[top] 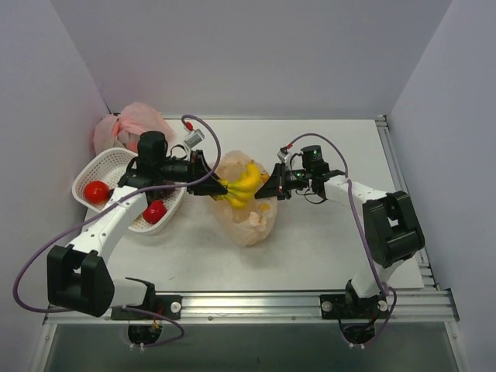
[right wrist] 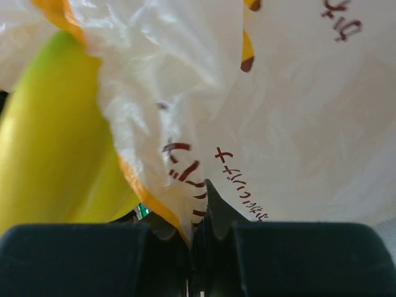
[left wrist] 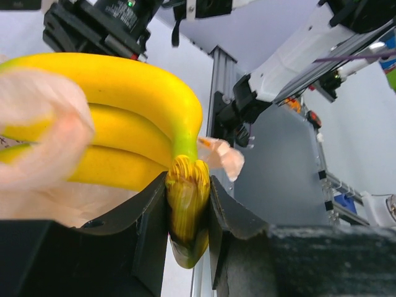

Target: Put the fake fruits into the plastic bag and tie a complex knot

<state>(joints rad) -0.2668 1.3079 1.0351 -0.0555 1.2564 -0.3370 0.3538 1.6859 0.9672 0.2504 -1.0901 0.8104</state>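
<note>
A yellow fake banana bunch (top: 245,183) hangs over the mouth of the translucent plastic bag (top: 249,221) at mid-table. My left gripper (top: 218,188) is shut on the bunch's stem (left wrist: 187,192), which sits clamped between both fingers. The bananas (left wrist: 117,99) stretch up and left, partly behind a fold of bag film (left wrist: 37,124). From the right, my right gripper (top: 273,187) is shut on the bag's edge; printed film (right wrist: 297,93) rises from between its fingers (right wrist: 216,210), with the banana (right wrist: 49,142) at the left. Two red round fruits (top: 96,191) (top: 154,211) lie in the basket.
A white mesh basket (top: 99,167) stands at the left under my left arm. Behind it, against the back wall, lies a plain pink tied bag (top: 133,122). A metal rail (top: 403,178) runs along the table's right edge.
</note>
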